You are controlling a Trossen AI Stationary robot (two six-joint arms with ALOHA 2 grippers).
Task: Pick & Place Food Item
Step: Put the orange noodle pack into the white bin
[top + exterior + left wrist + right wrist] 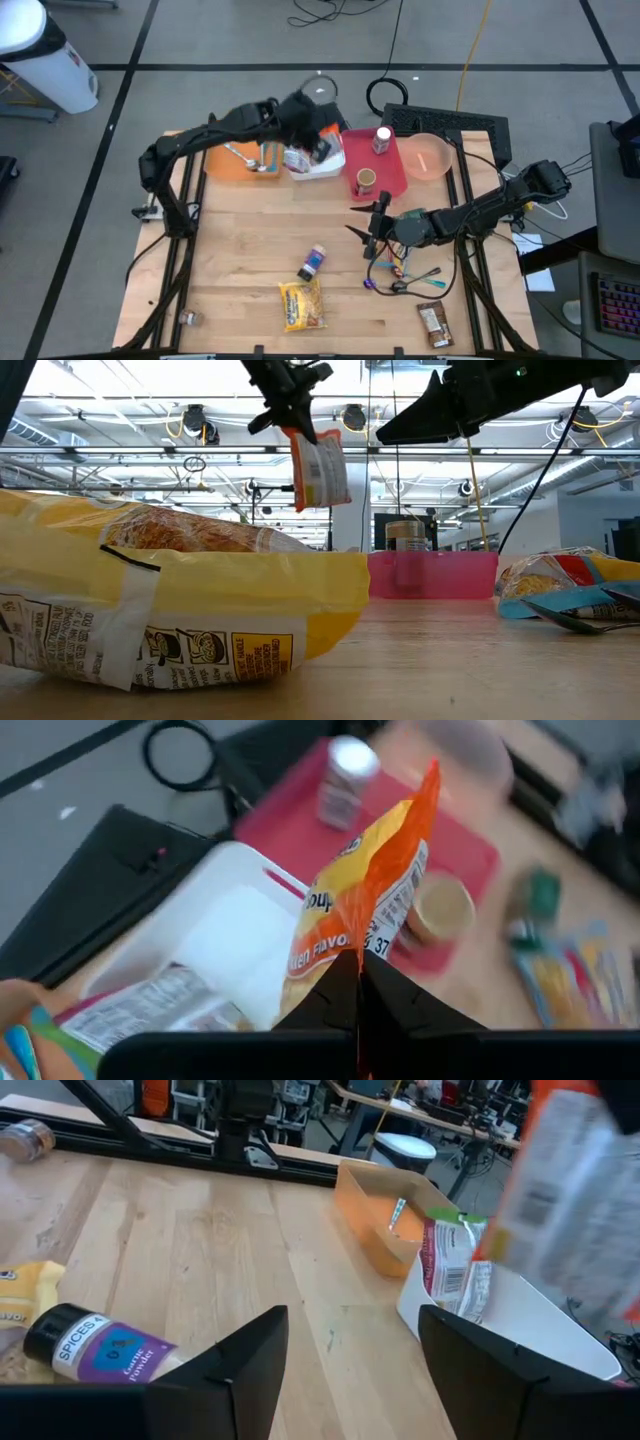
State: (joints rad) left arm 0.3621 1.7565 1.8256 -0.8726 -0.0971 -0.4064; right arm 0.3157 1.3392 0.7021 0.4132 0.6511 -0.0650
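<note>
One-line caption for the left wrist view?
Left gripper, jaws shut on an orange snack packet, holds it above the white tray.

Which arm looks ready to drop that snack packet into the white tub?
The left: its pincer holds the orange packet right above the white tub. The right pincer is open, over the table middle.

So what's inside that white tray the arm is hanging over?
The white tray already holds one packet propped against its wall. The left jaws' orange packet hangs above, hiding part of the tray floor.
</note>
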